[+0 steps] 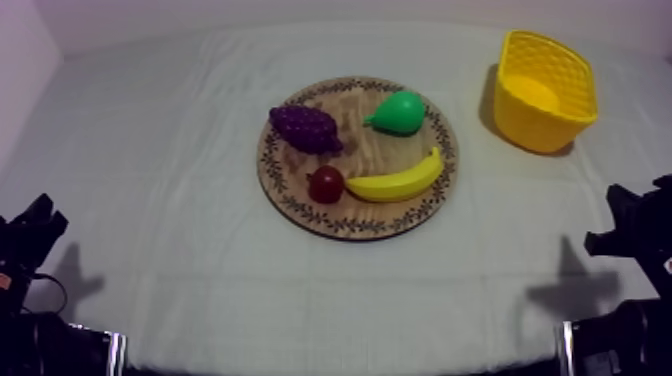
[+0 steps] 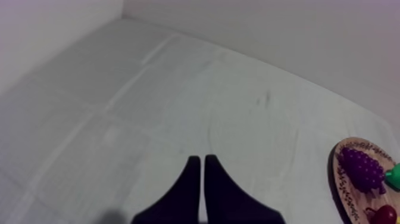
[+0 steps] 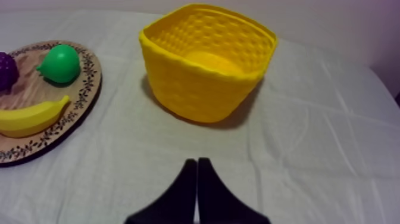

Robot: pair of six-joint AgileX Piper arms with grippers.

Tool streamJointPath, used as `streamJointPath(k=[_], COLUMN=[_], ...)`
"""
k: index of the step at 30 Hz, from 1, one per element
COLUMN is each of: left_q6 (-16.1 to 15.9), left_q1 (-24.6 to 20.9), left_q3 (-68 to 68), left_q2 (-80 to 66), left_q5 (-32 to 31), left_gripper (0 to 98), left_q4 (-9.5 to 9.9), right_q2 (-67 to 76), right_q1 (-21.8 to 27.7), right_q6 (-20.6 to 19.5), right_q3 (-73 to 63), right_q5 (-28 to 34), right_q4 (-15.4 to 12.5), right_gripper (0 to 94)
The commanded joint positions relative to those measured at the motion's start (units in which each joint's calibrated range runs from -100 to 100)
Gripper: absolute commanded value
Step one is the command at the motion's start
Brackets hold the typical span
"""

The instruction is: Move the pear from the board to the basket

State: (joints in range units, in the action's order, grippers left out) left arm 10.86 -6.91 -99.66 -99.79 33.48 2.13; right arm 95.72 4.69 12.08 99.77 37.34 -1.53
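Note:
A green pear (image 1: 398, 112) lies on the far right part of the round wooden board (image 1: 300, 200), beside purple grapes (image 1: 305, 128), a banana (image 1: 398, 182) and a small red fruit (image 1: 326, 184). The yellow basket (image 1: 545, 92) stands empty at the back right. My left gripper (image 2: 199, 164) is shut, a narrow wedge over bare cloth left of the board (image 2: 345, 196). My right gripper (image 3: 197, 164) is shut too, low over the cloth in front of the basket (image 3: 205, 71), with the pear (image 3: 59, 64) and banana (image 3: 30, 116) off to its left.
Both arms rest low at the table's near corners, the left arm (image 1: 28, 240) and the right arm (image 1: 635, 225). Open cloth lies between the board and the basket, and across the front of the table.

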Motion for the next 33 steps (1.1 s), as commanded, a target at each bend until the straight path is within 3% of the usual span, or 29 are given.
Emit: streamJointPath(k=[1, 17, 20, 25, 33], left_q6=[0.1, 0.1, 0.0, 0.0, 0.1], left_q1=[0.0, 0.0, 0.0, 0.0, 0.0], left_q3=[0.0, 0.0, 0.0, 0.0, 0.0], left_q2=[0.0, 0.0, 0.0, 0.0, 0.0], left_q5=[0.0, 0.0, 0.0, 0.0, 0.0], left_gripper=[0.1, 0.1, 0.1, 0.1, 0.1], left_q4=[-0.01, -0.01, -0.01, -0.01, -0.01], right_q2=[0.0, -0.4, -3.4, -13.9, -33.7], right_q1=[-1.7, -2.0, -3.2, -6.7, -14.1], right_q6=[-1.9, -1.4, -1.0, -1.1, 5.8], right_q3=[-1.7, -1.7, -2.7, -14.3, -41.4], right_q5=[6.6, 6.5, 6.0, 6.7, 14.5], right_q4=[0.4, 0.4, 1.5, 5.6, 7.6], right_gripper=[7.3, 7.6, 7.8, 8.3, 8.8])
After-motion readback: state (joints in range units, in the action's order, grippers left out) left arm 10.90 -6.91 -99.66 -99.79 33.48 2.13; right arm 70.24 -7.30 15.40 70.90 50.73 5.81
